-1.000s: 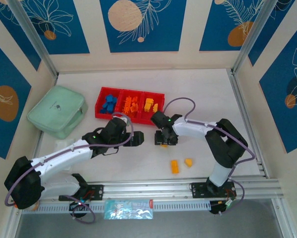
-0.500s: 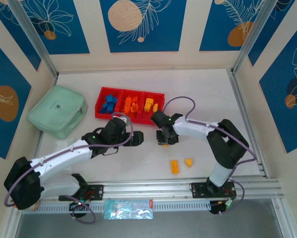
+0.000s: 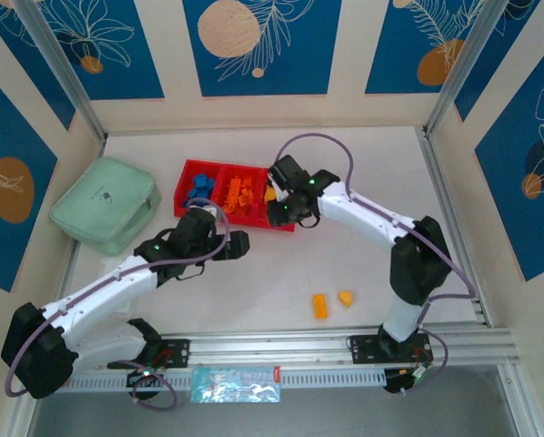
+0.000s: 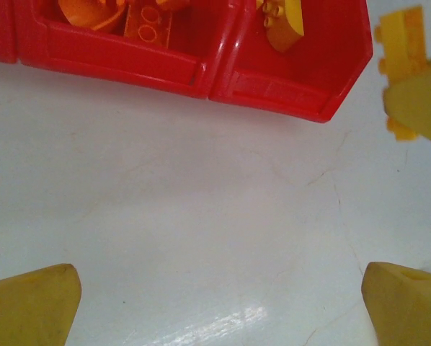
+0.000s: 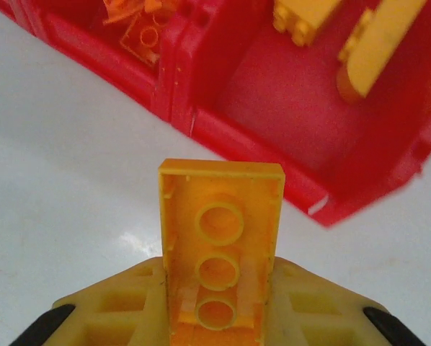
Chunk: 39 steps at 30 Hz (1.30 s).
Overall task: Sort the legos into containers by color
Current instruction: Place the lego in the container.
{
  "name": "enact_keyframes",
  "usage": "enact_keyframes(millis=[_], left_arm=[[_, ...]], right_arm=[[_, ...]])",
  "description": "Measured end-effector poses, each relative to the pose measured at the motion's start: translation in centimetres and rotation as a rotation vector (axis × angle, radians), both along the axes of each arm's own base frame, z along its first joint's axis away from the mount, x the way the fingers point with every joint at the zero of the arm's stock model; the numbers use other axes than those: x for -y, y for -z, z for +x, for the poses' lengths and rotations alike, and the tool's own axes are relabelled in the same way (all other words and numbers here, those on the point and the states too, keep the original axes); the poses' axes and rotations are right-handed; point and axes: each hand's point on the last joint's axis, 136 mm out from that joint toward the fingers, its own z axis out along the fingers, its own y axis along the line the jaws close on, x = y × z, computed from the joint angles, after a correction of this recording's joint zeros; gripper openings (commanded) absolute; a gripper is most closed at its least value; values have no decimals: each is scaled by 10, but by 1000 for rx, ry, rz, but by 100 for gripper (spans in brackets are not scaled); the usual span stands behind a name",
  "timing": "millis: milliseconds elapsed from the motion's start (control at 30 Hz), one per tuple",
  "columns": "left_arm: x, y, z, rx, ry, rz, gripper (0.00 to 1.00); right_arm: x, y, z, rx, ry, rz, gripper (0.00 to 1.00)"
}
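Status: the right claw [image 3: 286,211] is clamped narrow on a yellow brick [image 5: 221,245], stud side hidden and hollow underside facing the wrist camera. A second ago this claw sat low over the open bench [image 3: 254,291], closing on that brick. It has since lifted and carried it to the far left, up to the near right corner of the red tray [image 3: 219,165]. The brick hangs just short of the tray's near wall, not yet over the right compartment [image 5: 273,94], where other yellow pieces lie.

The pick is judged complete; the drop remains.

The left claw [image 3: 240,244] stands wide and empty near the tray's near wall, having drifted slightly left.

Outstanding: an orange brick [image 3: 319,306] and a second yellow brick [image 3: 346,298] lie unmoved on the near bench.
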Motion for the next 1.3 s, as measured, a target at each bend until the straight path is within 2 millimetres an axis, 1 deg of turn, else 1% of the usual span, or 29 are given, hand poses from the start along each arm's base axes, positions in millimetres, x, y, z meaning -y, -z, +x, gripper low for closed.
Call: enact_keyframes(millis=[100,233,367,433,533,633,767,933,1000,1067,1167,1300], left_arm=[[-4,-3,4,5,-15,1,99],[-10,-2,8,7,-30,9,99],[-15,-2,11,9,-41,14,99],[-17,-3,13,9,-48,15,99],[-21,-3,15,9,-61,15,99],[-22,-2,16,4,-64,13,99],[-22,0,17,-5,-65,10,99],[-22,1,17,-12,-64,8,99],[-22,0,18,-11,-62,4,99],[-20,-2,18,-9,-59,-1,99],[-19,-5,19,-6,-55,-9,99],[-16,-8,19,-7,-46,-21,99]], right_arm=[[-3,11,23,-18,-19,-3,29],[-5,31,45,-44,-47,-24,30],[-13,44,62,-48,-73,-42,30],[-18,48,69,-45,-87,-49,31],[-22,50,78,-37,-93,-52,35],[-22,52,85,-27,-97,-57,42],[-21,57,83,-44,-102,-68,49],[-19,56,83,-39,-98,-76,52],[-19,53,83,-36,-95,-74,53],[-17,46,80,-29,-92,-70,54],[-14,23,75,-2,-78,-45,56],[-8,-13,66,45,-48,1,60]])
